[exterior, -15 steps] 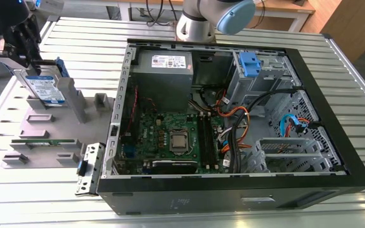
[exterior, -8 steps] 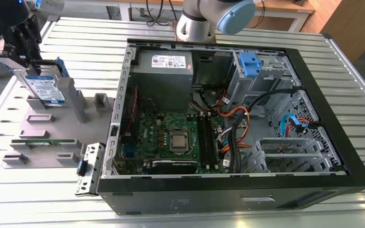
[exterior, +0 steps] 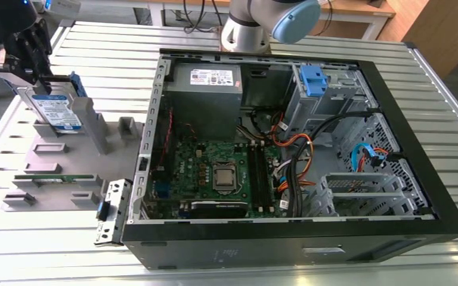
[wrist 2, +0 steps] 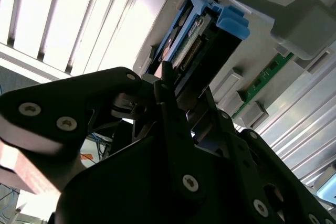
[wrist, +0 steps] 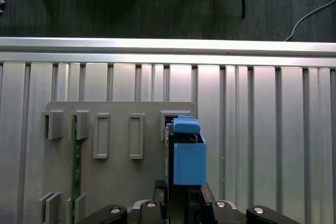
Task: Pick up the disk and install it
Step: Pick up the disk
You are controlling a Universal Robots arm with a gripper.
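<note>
The disk [exterior: 56, 113] stands on edge in a slot of the grey fixture plate [exterior: 70, 161], at the exterior view's left. It is silver with a white-and-blue label and blue carrier rails. My gripper [exterior: 42, 80] sits on its upper end, shut on it. In the first wrist view the blue carrier [wrist: 188, 156] shows just above the black fingers [wrist: 157, 188] of the gripper [wrist: 181, 192]. In the second wrist view the disk's blue handle end [wrist 2: 231, 22] shows just beyond the black fingers of the gripper [wrist 2: 173, 77].
The open computer case [exterior: 420, 143] lies to the exterior view's right of the fixture. It holds a drive cage with a blue bracket [exterior: 312, 80], a grey power supply [exterior: 205, 86] and loose cables [exterior: 293, 143]. A green memory stick [exterior: 54, 177] stands in the fixture.
</note>
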